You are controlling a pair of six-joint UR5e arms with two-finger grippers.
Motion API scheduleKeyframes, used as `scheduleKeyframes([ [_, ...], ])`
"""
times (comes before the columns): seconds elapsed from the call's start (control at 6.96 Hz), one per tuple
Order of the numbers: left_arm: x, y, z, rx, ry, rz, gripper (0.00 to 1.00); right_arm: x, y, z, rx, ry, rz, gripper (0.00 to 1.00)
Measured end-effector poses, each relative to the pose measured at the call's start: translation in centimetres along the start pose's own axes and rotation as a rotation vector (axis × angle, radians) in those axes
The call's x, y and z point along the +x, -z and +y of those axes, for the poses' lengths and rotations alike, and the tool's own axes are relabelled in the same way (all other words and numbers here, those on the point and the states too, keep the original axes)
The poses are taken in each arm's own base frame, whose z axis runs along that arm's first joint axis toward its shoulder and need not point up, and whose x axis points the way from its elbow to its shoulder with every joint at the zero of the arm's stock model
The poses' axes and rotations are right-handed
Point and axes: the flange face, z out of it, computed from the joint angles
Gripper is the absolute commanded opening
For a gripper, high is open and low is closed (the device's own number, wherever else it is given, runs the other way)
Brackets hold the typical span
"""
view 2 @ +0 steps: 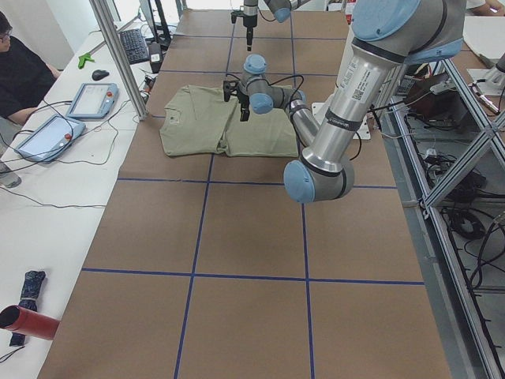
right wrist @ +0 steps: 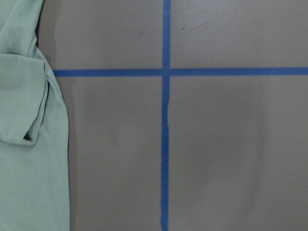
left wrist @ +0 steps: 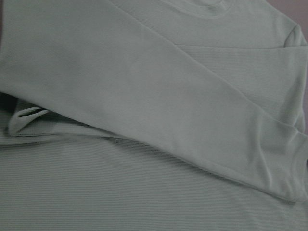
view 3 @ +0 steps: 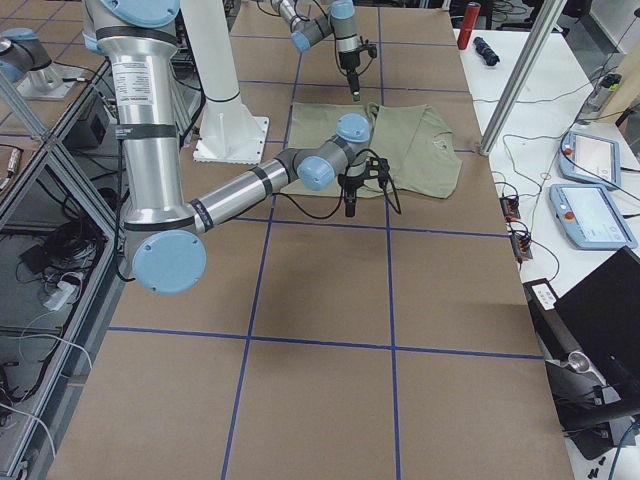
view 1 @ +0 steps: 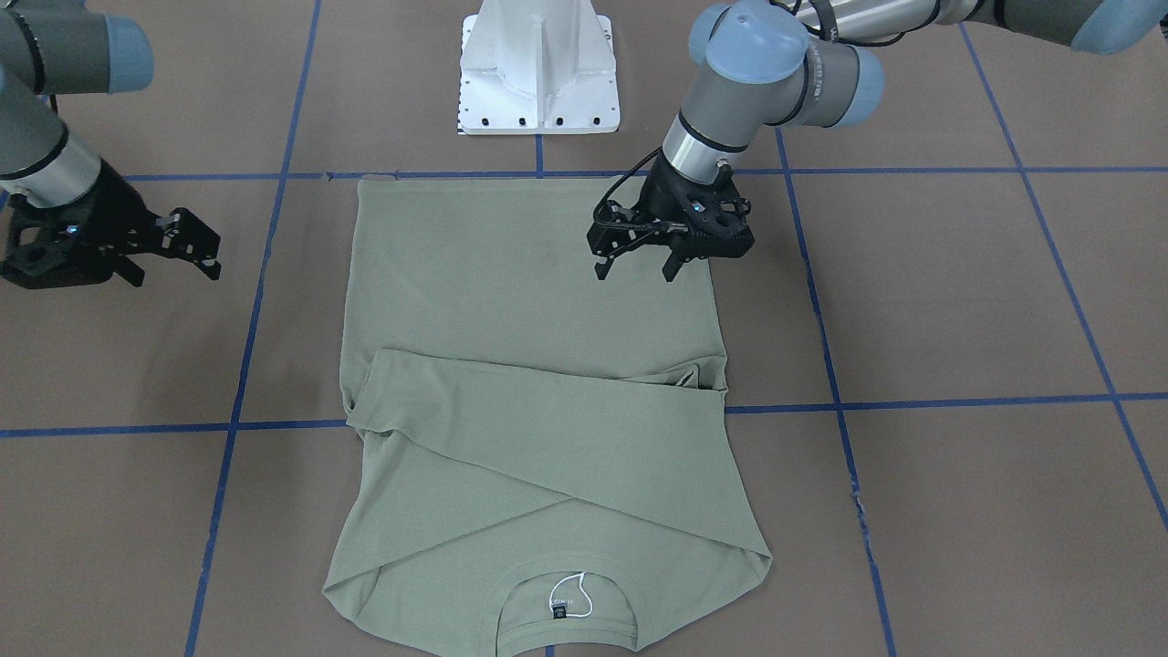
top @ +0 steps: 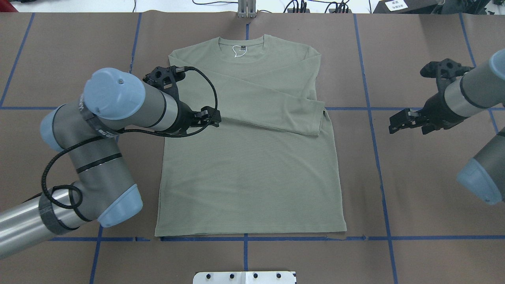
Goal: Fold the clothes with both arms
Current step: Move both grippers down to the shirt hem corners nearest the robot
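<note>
The sage-green shirt [view 1: 529,301] lies flat on the brown table, with its neckline and dark label [view 1: 564,610] on the side away from the robot. Both sleeves are folded across the chest and overlap [top: 276,102]. My left gripper [view 1: 636,272] hangs open well above the body of the shirt near its left edge and holds nothing. The left wrist view shows the folded sleeves, the shirt's body and part of the neckline. My right gripper [view 1: 178,274] is open over bare table, well off the shirt's right edge [right wrist: 29,144].
The white pedestal base [view 1: 538,68] stands just behind the shirt's hem. Blue tape lines [right wrist: 165,72] cross the table. In the exterior left view a person [view 2: 20,71] sits at a side bench with tablets, and a red cylinder [view 2: 28,322] lies there.
</note>
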Motion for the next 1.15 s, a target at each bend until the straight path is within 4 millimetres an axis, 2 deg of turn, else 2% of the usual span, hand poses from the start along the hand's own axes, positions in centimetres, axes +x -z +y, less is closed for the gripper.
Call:
scheduleKeyframes([
  [0.29, -6.2, 2.2, 1.6, -0.007, -0.039, -0.045, 0.99, -5.5, -3.4, 5.9, -0.017, -0.044, 0.017, 1.0],
  [0.43, -8.0, 3.3, 2.3, -0.009, -0.054, -0.053, 0.99, -8.2, -5.5, 9.7, -0.005, -0.056, 0.031, 1.0],
  [0.72, -8.9, 5.2, 3.0, -0.008, -0.069, -0.044, 0.99, -12.0, -8.2, 15.8, 0.002, -0.082, 0.028, 1.0],
  [1.01, -8.8, 5.9, 3.2, -0.006, -0.074, -0.033, 0.99, -13.7, -9.7, 19.5, 0.0, -0.092, 0.032, 1.0],
  [1.15, -8.6, 6.2, 3.2, -0.005, -0.075, -0.028, 0.99, -14.1, -10.1, 20.5, 0.001, -0.089, 0.034, 0.99],
])
